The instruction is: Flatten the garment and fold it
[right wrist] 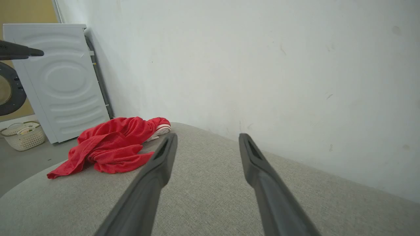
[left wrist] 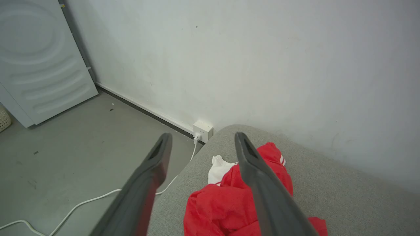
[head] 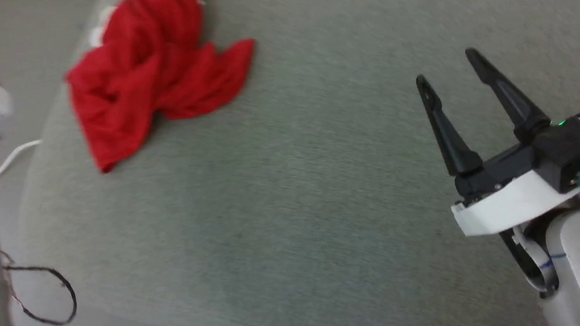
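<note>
Shows the garment [head: 154,62] crumpled in a red heap near the far left edge of a grey padded surface [head: 299,184], not yet flattened. Places the left gripper [left wrist: 203,135] raised beside the heap, held nearly level, spread wide and empty, probably as the nearer arm for a first pick. Sets the right gripper [head: 445,66] well apart over bare fabric, pointing away, equally wide and empty.
</note>
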`<state>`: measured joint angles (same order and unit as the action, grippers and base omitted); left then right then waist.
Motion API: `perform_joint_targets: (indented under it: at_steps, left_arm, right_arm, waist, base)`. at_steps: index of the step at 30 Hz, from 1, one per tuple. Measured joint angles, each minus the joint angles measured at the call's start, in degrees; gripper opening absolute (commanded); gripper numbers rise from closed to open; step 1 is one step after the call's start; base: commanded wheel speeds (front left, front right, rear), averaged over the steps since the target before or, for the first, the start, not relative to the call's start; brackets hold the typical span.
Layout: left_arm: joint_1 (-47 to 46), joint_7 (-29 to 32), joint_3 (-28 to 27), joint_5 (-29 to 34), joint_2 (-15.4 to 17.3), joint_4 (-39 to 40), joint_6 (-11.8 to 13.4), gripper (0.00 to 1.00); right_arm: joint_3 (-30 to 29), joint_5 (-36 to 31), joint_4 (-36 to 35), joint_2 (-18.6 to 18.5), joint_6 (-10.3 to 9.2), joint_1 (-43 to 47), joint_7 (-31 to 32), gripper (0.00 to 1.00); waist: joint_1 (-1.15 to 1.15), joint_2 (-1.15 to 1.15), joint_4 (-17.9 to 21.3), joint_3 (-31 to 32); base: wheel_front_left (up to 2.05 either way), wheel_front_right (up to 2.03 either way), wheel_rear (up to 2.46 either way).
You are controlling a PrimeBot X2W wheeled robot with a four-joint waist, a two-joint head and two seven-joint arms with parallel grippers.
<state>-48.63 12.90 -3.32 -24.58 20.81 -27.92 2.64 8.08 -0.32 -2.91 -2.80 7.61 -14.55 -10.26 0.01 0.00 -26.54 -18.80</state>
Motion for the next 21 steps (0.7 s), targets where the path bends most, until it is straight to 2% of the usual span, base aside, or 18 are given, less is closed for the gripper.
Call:
perform_joint_targets:
  at_steps: [7,14,17,18,19,20,21]
  left_arm:
    - [-3.39,15.8,-3.76,-5.08,4.64,-0.45,2.02,1.0]
    - [1.1,30.49,-5.52,-7.32,6.49,3.89,8.21,1.0]
    - [4.42,35.04,-6.08,-7.47,7.76,7.24,10.25,1.0]
    - [5.11,36.34,-6.52,-7.48,8.64,8.73,10.81,0.89]
    - [5.86,37.41,-6.78,-7.47,9.49,10.26,11.11,0.51]
    - [6.76,37.75,-6.97,-7.35,10.14,11.67,11.31,0.0]
    - [7.66,37.65,-7.1,-7.06,10.71,13.11,11.47,0.0]
  right_arm:
    - [0.21,2.08,1.68,-0.02,-0.01,-3.03,-2.2,1.0]
    - [0.71,3.65,3.36,-0.01,-0.01,-4.3,-3.65,1.0]
    - [1.29,4.26,3.35,0.35,0.02,-5.24,-4.42,1.0]
    - [1.33,4.45,3.37,0.52,0.02,-5.48,-4.48,1.0]
    - [1.33,4.53,3.43,0.67,0.02,-5.61,-4.55,1.0]
    - [1.24,4.59,3.52,0.7,0.03,-5.62,-4.67,1.0]
    - [1.18,4.79,3.67,0.74,0.03,-5.62,-4.79,1.0]
  waist:
    - [0.01,0.0,8.48,-9.44]
    - [0.01,0.0,16.42,-16.48]
    - [-0.02,0.0,19.38,-18.33]
    - [-0.02,0.0,20.26,-18.75]
    - [-0.02,0.0,21.11,-19.08]
    - [-0.02,0.0,21.88,-19.28]
    - [-0.02,0.0,22.57,-19.35]
  base:
    - [0.0,0.0,0.0]
    - [0.0,0.0,0.0]
    - [0.0,0.0,0.0]
    - [0.0,0.0,0.0]
    - [0.0,0.0,0.0]
    - [0.0,0.0,0.0]
    - [0.0,0.0,0.0]
